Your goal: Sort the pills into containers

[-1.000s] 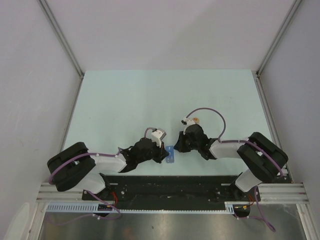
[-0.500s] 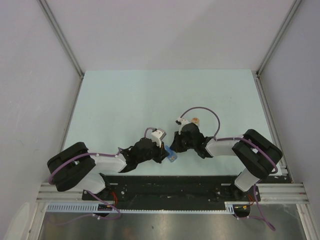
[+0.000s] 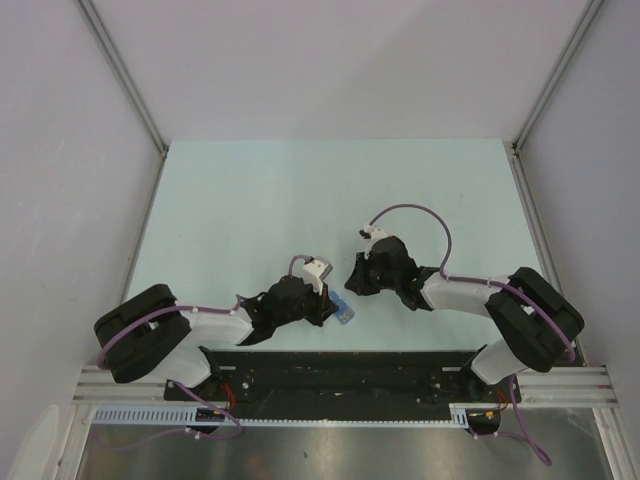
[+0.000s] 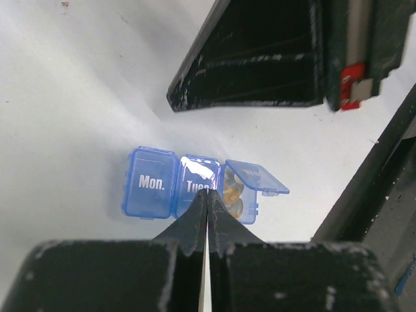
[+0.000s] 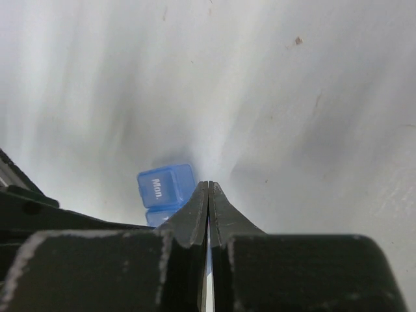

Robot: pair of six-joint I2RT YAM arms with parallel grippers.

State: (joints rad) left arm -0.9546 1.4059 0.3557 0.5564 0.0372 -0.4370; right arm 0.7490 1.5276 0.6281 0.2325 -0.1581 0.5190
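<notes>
The containers (image 4: 151,190) are a small blue strip of three compartments lying on the pale table. The lids marked "Mon." and "Tues." are down; the third lid (image 4: 255,177) stands up over amber pills (image 4: 231,195). My left gripper (image 4: 208,192) is shut, with its tips at the near edge of the middle lid; whether they touch it I cannot tell. My right gripper (image 5: 208,186) is shut and holds nothing, just right of the containers (image 5: 165,185). From above, the containers (image 3: 344,312) lie between the left gripper (image 3: 332,304) and the right gripper (image 3: 351,283).
The right arm's black gripper body (image 4: 260,58) hangs close above the far side of the strip. The black base rail (image 3: 330,370) runs along the table's near edge, just in front of the containers. Grey walls enclose the table on three sides.
The right gripper came in to the containers, then drew back up and to the right. The strip has turned slightly askew. The left arm has barely moved.
</notes>
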